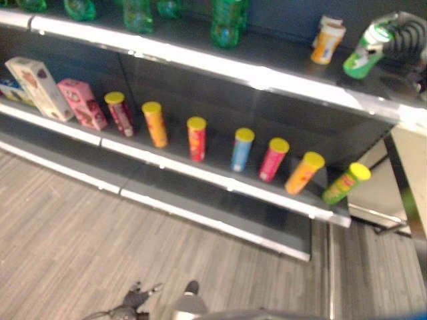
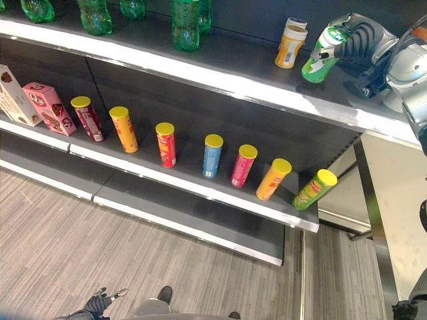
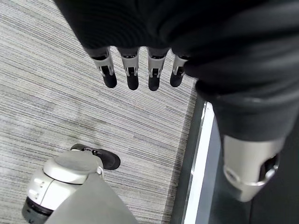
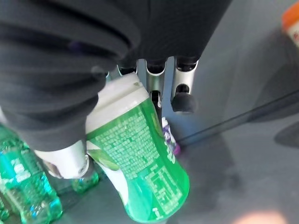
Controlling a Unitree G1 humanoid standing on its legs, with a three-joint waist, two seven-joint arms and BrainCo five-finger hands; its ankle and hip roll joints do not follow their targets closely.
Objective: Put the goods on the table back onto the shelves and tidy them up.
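Left hand (image 3: 140, 70) low over floor, fingers straight, empty. Right hand (image 2: 360, 41) wrapped round green canister (image 2: 319, 59) above top shelf (image 2: 220, 80). Probably light, rigid, slick; mid-body hold advisable.

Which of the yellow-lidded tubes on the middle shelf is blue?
The blue tube, fourth from the left in the row, between a red tube and a pink tube.
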